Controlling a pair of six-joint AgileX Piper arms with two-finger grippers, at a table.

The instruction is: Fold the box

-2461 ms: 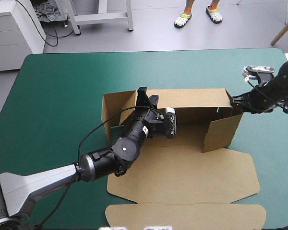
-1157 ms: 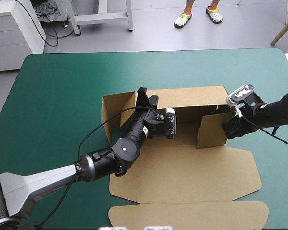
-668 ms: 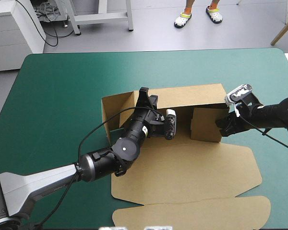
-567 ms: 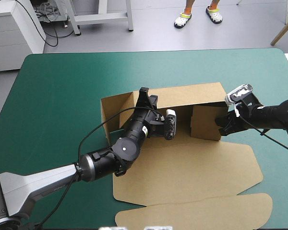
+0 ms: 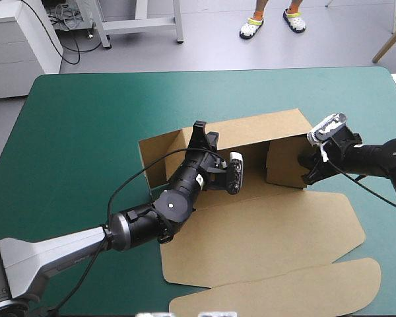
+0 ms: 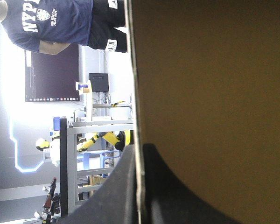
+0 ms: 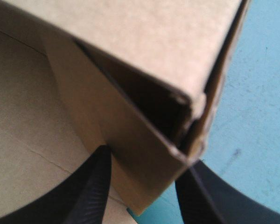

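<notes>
**High view.** Table (image 5: 86,132), flat top with teal-green cover. The box (image 5: 284,224), a cut sheet of brown board, lies right of the table's centre and is partly raised. Its rear wall (image 5: 257,129) stands upright. Its left end flap (image 5: 155,155) is also upright. Its right end flap (image 5: 284,162) is turned inward across the box floor. The broad lid panel lies flat on the box's near side, with a rounded tuck flap (image 5: 284,297) beyond it. The left gripper (image 5: 199,132), with two black fin-shaped fingers, is at the top edge of the rear wall near the box's left end. The right gripper (image 5: 309,168), of the same pattern, is at the outer side of the right end flap.

**Left wrist view.** The box (image 6: 210,93) shows as one board wall seen edge-on. The left gripper (image 6: 140,149) is clenched on that edge, one finger on each face.

**Right wrist view.** The box (image 7: 144,42) shows its right rear corner, where the wall and the turned-in flap meet. The right gripper (image 7: 142,175) is released. Its fingers (image 7: 99,186) stand apart, with the flap's lower corner between them. The table (image 7: 261,93) shows beside the box.
</notes>
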